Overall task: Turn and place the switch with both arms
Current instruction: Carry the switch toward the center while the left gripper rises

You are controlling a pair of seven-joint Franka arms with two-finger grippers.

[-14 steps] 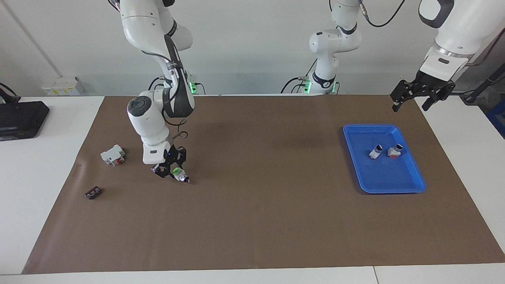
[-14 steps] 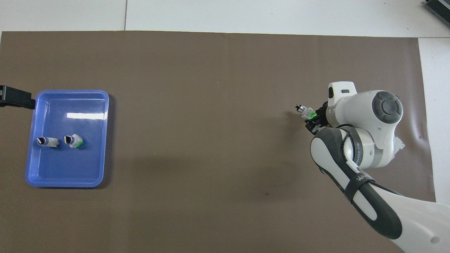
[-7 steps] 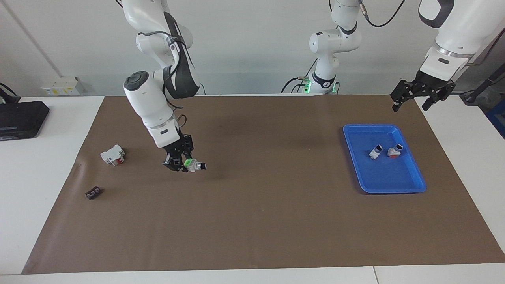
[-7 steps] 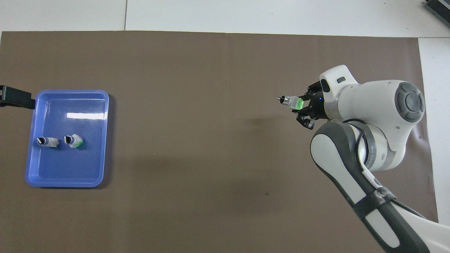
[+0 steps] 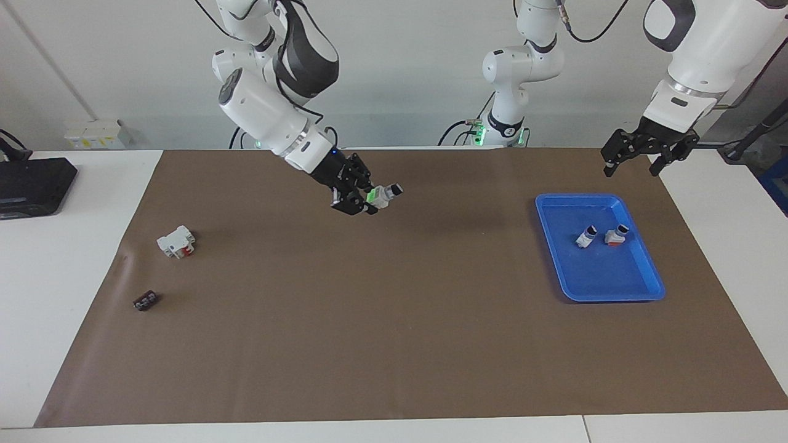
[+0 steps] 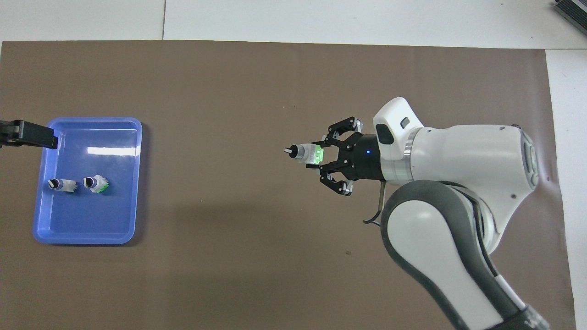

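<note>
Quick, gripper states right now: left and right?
Left gripper: open, holding nothing, up over the mat beside the blue tray.
Right gripper: shut on the small white switch with green end, held in the air.

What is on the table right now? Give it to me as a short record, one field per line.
switch: held in the air over the mat's middle, knob pointing toward the left arm's end
right gripper: shut on switch
left gripper: open, waiting above the mat near the tray's corner
tray: blue, at the left arm's end, two small switches lying in it
block: white and red, at the right arm's end
dark part: on the mat, farther from the robots than block
</note>
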